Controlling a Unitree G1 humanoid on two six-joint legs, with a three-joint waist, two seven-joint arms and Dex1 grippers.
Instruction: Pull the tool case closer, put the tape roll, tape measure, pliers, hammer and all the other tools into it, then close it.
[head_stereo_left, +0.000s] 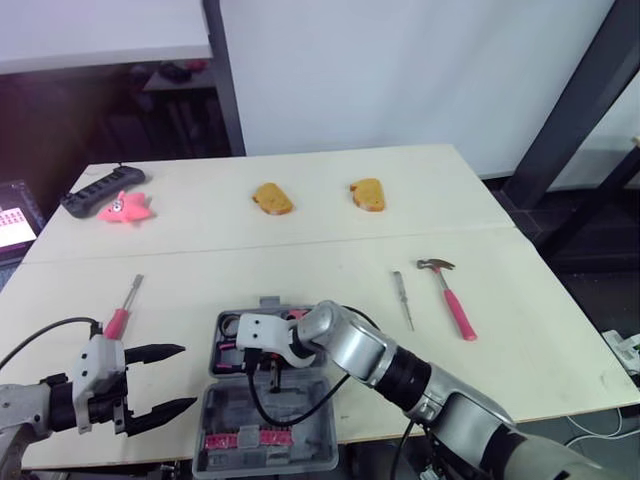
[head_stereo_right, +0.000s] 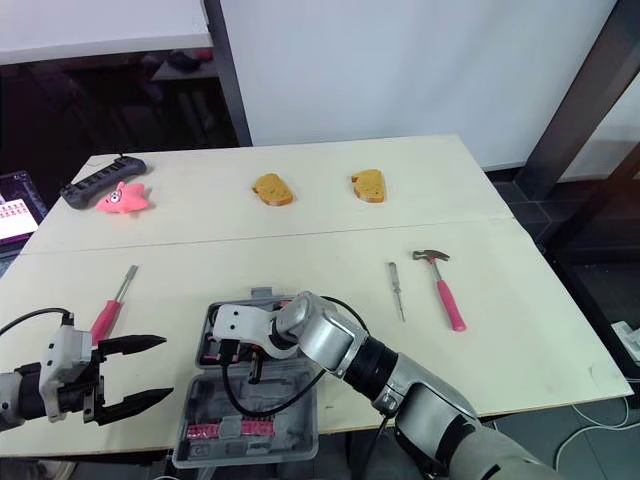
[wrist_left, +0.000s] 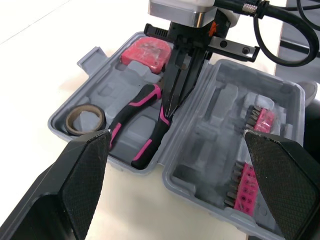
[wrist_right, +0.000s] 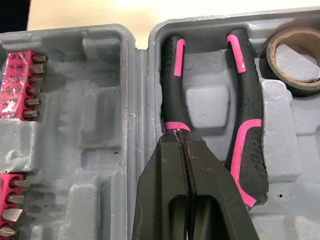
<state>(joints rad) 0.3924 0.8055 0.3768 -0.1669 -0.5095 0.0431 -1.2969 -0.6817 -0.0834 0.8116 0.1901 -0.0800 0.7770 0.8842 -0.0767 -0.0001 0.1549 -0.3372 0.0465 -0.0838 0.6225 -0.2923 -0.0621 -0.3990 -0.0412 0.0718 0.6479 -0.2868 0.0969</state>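
Have case (head_stereo_left: 310, 420) open at near bench (head_stereo_left: 300, 250) edge, lid on the brink. Have right claw (wrist_right: 180, 142) pressed together, tips on pliers (wrist_right: 247, 145) inside. Holding left claw (head_stereo_left: 185, 377) apart over bare bench left of case. Open room rightward to slim screwdriver.

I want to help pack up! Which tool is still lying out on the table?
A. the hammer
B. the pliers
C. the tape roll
A: the hammer lies on the table, off to the right of the case, while the pliers and the tape roll are already inside the case.
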